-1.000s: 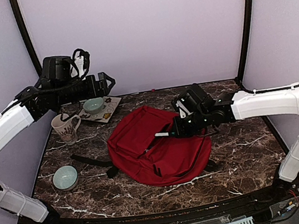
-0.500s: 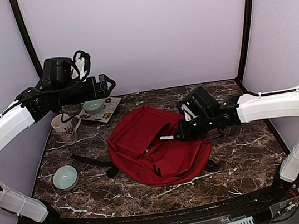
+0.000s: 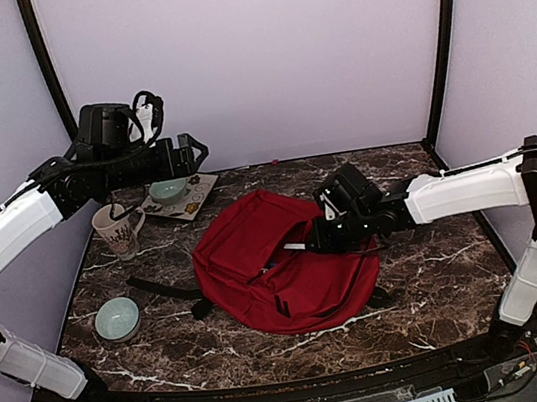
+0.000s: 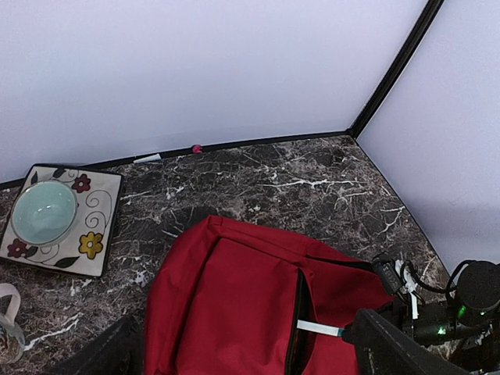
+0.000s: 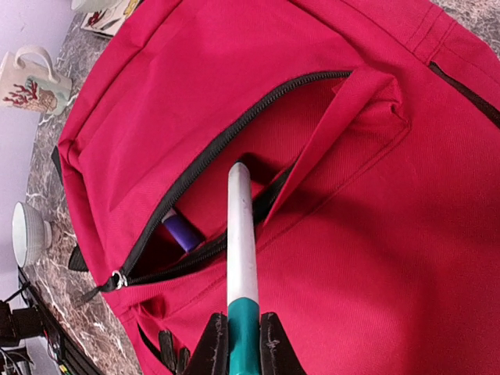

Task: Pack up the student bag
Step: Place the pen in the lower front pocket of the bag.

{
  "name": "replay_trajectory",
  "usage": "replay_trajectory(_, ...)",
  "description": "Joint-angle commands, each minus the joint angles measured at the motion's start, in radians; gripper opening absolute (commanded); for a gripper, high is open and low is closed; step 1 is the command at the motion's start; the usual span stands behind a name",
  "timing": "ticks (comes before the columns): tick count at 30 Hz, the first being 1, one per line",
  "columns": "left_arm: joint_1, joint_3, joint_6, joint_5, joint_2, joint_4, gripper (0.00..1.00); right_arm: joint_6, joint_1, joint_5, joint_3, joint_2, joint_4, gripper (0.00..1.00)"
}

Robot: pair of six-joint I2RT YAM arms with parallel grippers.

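The right gripper [image 5: 243, 348] is pinching a pen [image 5: 241, 226], pointing it at the open pocket [image 5: 226, 168] of the red bag [image 3: 258, 263] lying mid-way on the table [image 3: 440, 266]. The left gripper [image 3: 192, 152] is hovering, spread wide, far left.

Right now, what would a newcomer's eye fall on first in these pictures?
The red student bag lies mid-table, a pocket unzipped. The right gripper is shut on a white pen with a teal end, aimed into that pocket, where a purple item lies. The left gripper hangs open above the back-left corner.
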Motion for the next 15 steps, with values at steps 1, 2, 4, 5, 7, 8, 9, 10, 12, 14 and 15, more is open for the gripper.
replay_trajectory(1,0.009,0.018,0.014,-0.002,-0.008,-0.018,0.95,0.054,-0.016,0.019,-0.009,0.011,0.147,0.0)
replay_trajectory(2,0.009,0.017,0.014,0.0,-0.008,-0.019,0.95,0.063,-0.017,0.011,-0.019,0.014,0.181,0.0)
replay_trajectory(4,0.009,0.014,0.011,0.0,-0.007,-0.022,0.95,0.074,-0.019,0.004,-0.03,0.022,0.226,0.0)
replay_trajectory(5,0.009,0.012,0.01,-0.002,-0.007,-0.023,0.95,0.077,-0.019,0.001,-0.031,0.027,0.245,0.0)
replay_trajectory(7,0.009,0.005,0.006,-0.002,-0.007,-0.022,0.95,0.082,-0.023,0.001,-0.031,0.041,0.281,0.0)
replay_trajectory(8,0.009,0.0,0.003,-0.001,-0.007,-0.021,0.95,0.085,-0.025,0.002,-0.03,0.049,0.3,0.0)
replay_trajectory(9,0.009,-0.003,0.0,0.0,-0.007,-0.019,0.95,0.087,-0.025,0.002,-0.029,0.057,0.324,0.0)
replay_trajectory(10,0.009,-0.006,-0.002,0.002,-0.005,-0.017,0.95,0.089,-0.027,0.0,-0.028,0.067,0.346,0.0)
replay_trajectory(12,0.009,-0.01,-0.005,0.007,-0.003,-0.016,0.95,0.097,-0.032,-0.018,-0.023,0.092,0.391,0.0)
replay_trajectory(14,0.009,-0.011,-0.009,0.006,0.0,-0.016,0.95,0.103,-0.035,-0.041,-0.007,0.127,0.435,0.0)
replay_trajectory(15,0.009,-0.013,-0.01,0.005,0.002,-0.014,0.95,0.103,-0.036,-0.049,0.001,0.142,0.454,0.0)
